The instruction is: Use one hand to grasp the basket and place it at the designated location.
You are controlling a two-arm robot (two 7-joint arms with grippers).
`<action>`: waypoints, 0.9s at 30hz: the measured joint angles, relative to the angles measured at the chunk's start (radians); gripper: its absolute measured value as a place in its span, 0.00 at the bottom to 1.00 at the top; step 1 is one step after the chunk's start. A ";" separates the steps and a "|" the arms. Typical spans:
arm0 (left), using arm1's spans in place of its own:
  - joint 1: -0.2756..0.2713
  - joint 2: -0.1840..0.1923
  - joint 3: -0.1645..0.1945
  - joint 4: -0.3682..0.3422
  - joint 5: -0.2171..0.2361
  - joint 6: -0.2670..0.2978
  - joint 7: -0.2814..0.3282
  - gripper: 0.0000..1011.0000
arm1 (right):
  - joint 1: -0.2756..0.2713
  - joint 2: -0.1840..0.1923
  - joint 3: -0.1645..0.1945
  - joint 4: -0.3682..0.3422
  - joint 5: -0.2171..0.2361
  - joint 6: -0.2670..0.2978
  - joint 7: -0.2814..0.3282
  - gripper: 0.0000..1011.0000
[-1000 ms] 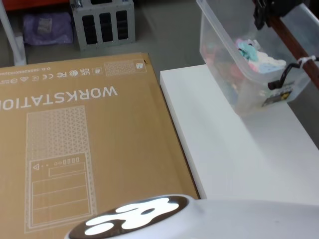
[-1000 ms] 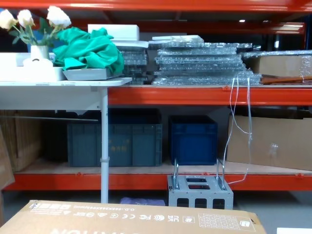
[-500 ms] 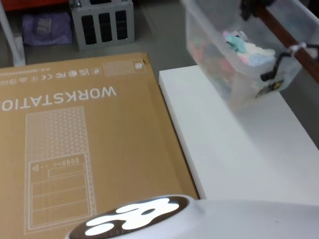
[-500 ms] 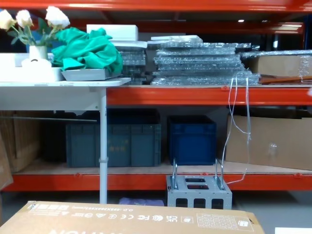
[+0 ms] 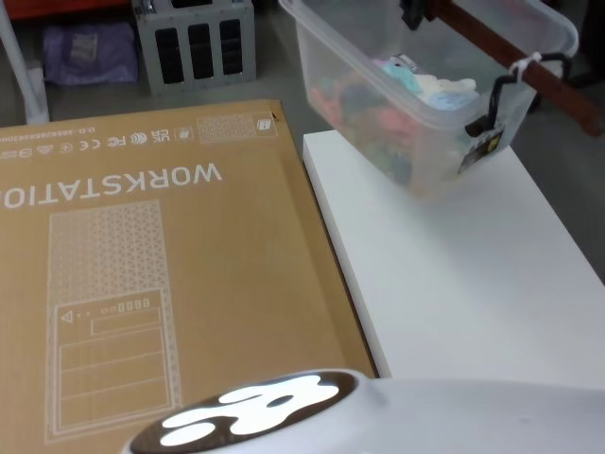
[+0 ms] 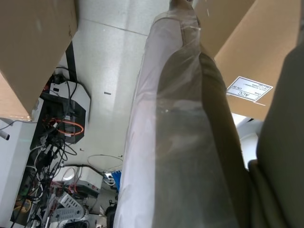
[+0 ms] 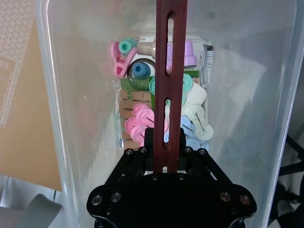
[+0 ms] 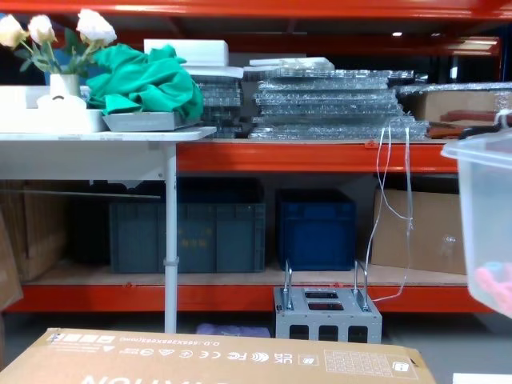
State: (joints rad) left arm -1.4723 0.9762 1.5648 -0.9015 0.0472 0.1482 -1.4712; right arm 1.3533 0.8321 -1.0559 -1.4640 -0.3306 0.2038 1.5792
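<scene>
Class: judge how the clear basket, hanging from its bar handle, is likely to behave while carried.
The basket hangs from one grip on the handle by the right pincer, so it may swing. Its clear plastic walls probably flex. The small items inside look light and could slide.

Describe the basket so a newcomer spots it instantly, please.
Right of the cardboard box stands a white table. Over its far end hangs the basket: clear frosted plastic, unlike the dark blue crates, its reddish-brown bar handle in the right hand.
</scene>
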 joint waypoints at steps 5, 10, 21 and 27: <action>0.000 0.000 0.000 0.000 0.000 0.000 0.000 0.00 | 0.040 -0.116 -0.028 0.077 0.021 -0.122 -0.004 0.23; 0.000 0.000 0.000 0.000 0.000 0.000 0.000 0.00 | 0.059 -0.188 -0.050 0.124 0.040 -0.207 -0.015 0.23; 0.000 0.000 0.000 0.000 0.000 0.000 0.000 0.00 | 0.070 -0.232 -0.076 0.155 0.071 -0.271 -0.028 0.23; 0.000 0.000 0.000 0.000 0.000 0.000 0.000 0.00 | 0.070 -0.272 -0.093 0.174 0.104 -0.331 -0.036 0.23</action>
State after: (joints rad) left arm -1.4723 0.9762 1.5648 -0.9011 0.0473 0.1482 -1.4712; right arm 1.4231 0.5601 -1.1486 -1.2897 -0.2267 -0.1268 1.5434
